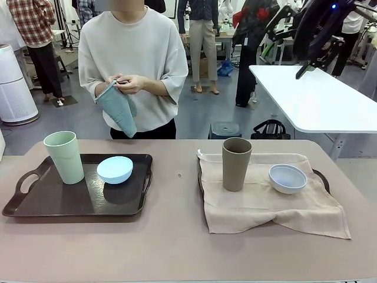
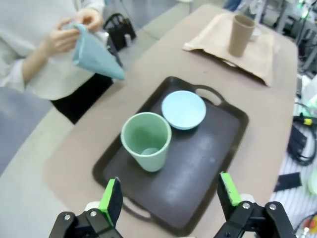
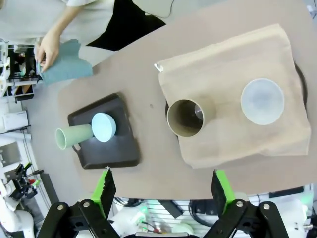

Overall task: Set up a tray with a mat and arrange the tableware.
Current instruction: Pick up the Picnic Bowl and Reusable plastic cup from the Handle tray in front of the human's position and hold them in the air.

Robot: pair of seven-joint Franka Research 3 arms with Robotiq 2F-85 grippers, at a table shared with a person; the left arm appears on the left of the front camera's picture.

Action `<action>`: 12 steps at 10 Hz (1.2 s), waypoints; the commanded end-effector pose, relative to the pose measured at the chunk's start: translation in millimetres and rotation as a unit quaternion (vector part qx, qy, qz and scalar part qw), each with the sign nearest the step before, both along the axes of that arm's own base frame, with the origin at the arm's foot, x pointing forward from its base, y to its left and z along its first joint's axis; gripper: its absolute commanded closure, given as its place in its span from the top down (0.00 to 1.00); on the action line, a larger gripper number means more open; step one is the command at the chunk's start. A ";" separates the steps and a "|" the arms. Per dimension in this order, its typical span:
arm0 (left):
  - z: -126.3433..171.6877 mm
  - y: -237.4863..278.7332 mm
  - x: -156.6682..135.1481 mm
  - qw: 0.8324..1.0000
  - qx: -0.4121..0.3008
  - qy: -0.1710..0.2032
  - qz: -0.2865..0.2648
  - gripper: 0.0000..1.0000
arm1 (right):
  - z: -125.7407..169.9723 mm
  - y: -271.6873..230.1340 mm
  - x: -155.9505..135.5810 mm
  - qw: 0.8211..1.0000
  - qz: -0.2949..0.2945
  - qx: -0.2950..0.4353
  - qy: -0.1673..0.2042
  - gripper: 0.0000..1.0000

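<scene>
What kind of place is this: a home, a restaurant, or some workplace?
Most likely a lab or open workshop, not a dining room. Past the person stands a white work table, other people stand about, and loose cables lie beside the brown table.

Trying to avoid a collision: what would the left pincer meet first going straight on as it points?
Probably the mint green tumbler on the dark tray, ahead of the open left pincer; the light blue bowl stands close beside it, so depth leaves some doubt.
</scene>
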State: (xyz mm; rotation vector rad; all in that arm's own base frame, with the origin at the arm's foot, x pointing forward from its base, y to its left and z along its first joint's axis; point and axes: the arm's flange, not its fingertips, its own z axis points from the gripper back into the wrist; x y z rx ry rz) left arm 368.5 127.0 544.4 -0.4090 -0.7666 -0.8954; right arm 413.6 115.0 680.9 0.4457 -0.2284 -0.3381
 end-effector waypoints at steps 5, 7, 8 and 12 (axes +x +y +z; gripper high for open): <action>0.6 4.8 29.5 1.000 0.004 0.010 0.008 1.00 | 8.1 4.6 -2.6 1.000 -0.008 -0.018 0.003 1.00; -8.3 43.0 64.7 0.999 0.023 0.002 -0.048 1.00 | 6.8 64.8 23.9 0.996 0.017 -0.077 0.034 1.00; -13.5 63.9 76.3 0.994 0.029 0.008 -0.108 1.00 | 3.3 94.9 38.0 0.993 0.033 -0.105 0.047 1.00; -17.9 104.8 105.5 0.962 0.050 -0.007 -0.269 1.00 | -28.0 191.4 92.2 0.985 0.046 -0.141 0.093 1.00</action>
